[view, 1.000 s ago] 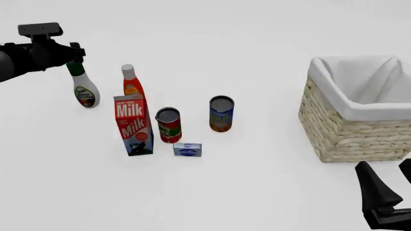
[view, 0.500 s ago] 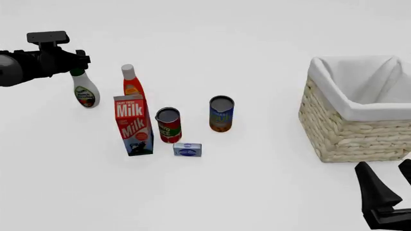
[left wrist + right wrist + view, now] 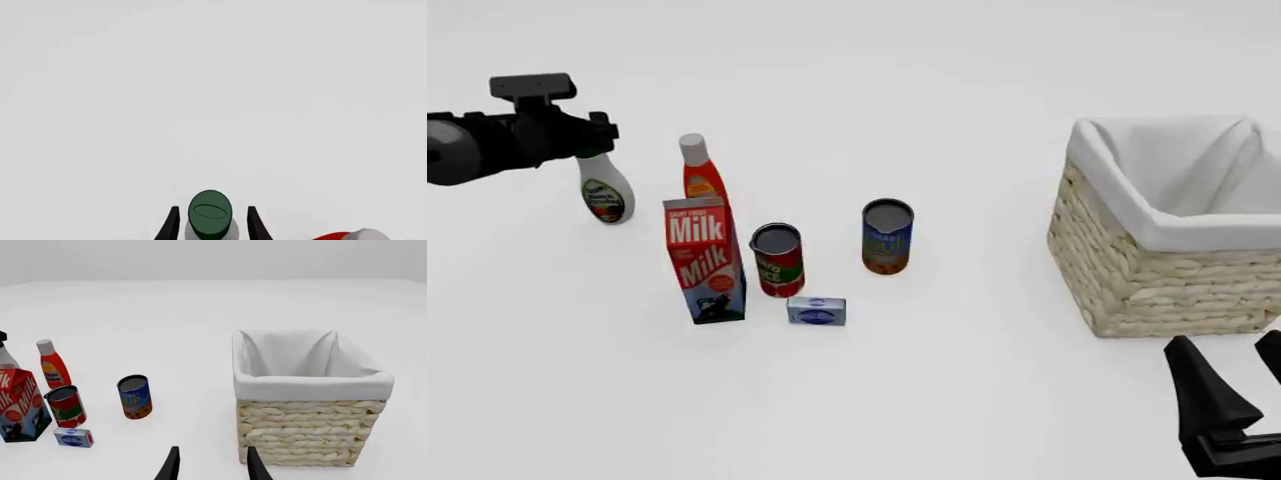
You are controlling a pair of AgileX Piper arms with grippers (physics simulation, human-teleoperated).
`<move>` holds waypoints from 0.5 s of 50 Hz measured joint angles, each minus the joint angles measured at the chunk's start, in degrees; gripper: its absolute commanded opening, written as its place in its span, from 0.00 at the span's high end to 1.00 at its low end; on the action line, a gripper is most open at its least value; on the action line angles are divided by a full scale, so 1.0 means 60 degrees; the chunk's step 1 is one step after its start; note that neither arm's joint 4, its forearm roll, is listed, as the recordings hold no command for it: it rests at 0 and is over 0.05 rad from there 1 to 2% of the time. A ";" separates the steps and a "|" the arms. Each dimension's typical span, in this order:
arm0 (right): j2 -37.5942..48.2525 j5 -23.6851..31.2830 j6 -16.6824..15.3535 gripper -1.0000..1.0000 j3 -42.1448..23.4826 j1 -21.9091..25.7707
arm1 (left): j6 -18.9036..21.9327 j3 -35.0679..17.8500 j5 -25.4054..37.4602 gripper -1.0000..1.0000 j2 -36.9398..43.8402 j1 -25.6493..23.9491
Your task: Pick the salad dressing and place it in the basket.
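Salad dressing [image 3: 211, 215] cap between fingers [image 3: 172, 225] (wrist-only)

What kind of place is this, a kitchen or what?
Likely a simulated tabletop test scene, not a real kitchen: groceries such as a milk carton and cans stand on a bare white table, beside a wicker basket, with no walls or furniture.

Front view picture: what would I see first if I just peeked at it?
Probably the big pale woven wicker basket with white cloth lining, sitting at the right. Next, the colourful group in the middle: a red and blue milk carton, two cans and a small blue box. At the far left, the black left gripper straddles the dark green cap of the white pear-shaped salad dressing bottle.
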 measured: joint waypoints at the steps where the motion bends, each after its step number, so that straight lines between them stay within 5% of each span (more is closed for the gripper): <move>1: 0.0000 0.0000 -0.0003 0.00 0.0000 0.0000 | -0.0002 0.0002 -0.0005 0.00 0.0010 0.0000; 7: 0.0002 -0.0001 -0.0015 0.00 -0.0001 0.0002 | 0.0004 0.0045 -0.0069 0.00 0.0029 -0.0016; 8: 0.0002 -0.0001 -0.0016 0.00 -0.0001 0.0001 | 0.0011 0.0060 -0.0090 1.00 0.0023 -0.0023; 25: -0.0031 0.0035 -0.0028 0.00 0.0001 -0.0025 | 0.0136 0.0628 -0.0707 1.00 -0.0380 0.0029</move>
